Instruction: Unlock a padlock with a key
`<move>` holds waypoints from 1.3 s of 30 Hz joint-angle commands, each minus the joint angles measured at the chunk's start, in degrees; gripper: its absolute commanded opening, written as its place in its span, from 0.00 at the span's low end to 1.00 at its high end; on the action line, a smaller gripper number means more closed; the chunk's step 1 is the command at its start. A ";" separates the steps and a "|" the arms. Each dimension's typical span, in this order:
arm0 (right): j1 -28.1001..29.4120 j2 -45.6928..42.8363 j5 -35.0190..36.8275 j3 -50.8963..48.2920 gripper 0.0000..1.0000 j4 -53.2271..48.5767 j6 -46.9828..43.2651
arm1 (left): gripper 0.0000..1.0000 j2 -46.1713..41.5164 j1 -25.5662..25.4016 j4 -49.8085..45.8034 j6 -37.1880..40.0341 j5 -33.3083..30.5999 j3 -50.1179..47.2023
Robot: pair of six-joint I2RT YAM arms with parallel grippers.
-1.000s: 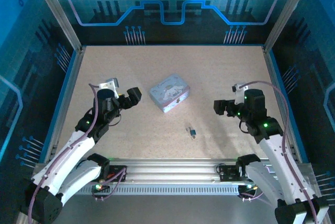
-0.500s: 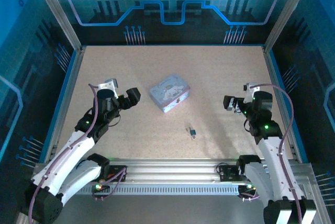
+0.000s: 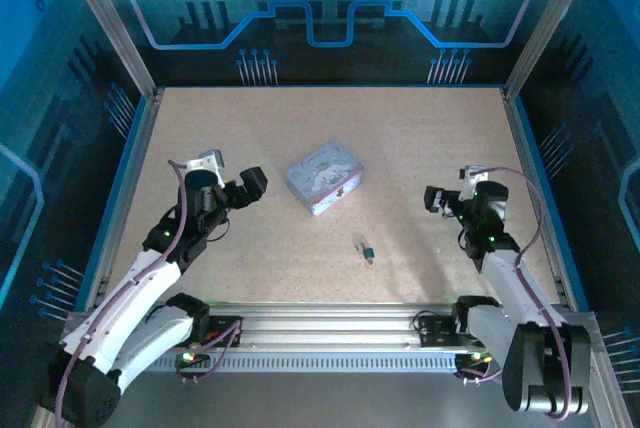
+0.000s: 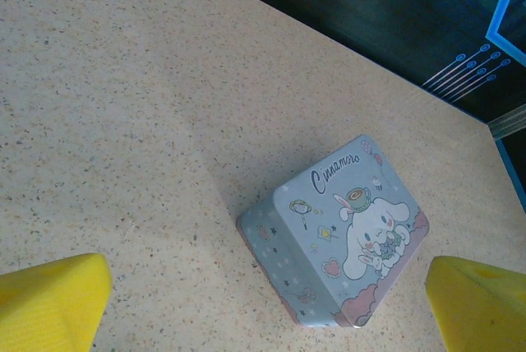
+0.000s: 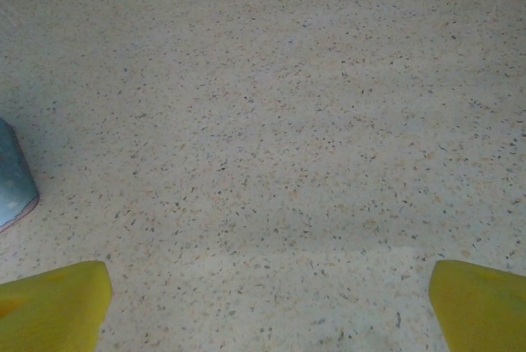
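Cartoon tin box (image 3: 323, 177) on speckled table (image 3: 250, 128), padlock (image 3: 368, 250) near it — apart

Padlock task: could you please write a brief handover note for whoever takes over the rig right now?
Left gripper: open, empty, facing the Cinnamoroll tin.
Right gripper: open, empty, over the table.
Padlock: on the table, nearer the arm bases than the tin; the thin sliver right by it seems to be the key.
Done: nothing grasped.
Left: pick up both, insert key, unlock.
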 commanded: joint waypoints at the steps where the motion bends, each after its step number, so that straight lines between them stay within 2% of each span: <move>1: -1.04 4.32 -2.11 -0.71 1.00 8.08 -1.19 | 0.99 -0.07 0.83 -0.45 1.66 -1.37 2.00; 12: -1.48 15.65 -7.35 0.08 1.00 21.24 -2.31 | 0.99 0.87 1.19 -0.27 1.98 -1.39 2.47; 32: 0.75 24.79 -6.94 -1.44 1.00 38.70 -6.41 | 0.99 1.54 1.27 0.29 1.45 -0.90 2.31; 39: 2.09 26.75 -5.56 -0.84 1.00 39.36 -7.62 | 0.99 2.09 1.27 0.40 1.37 -0.74 2.62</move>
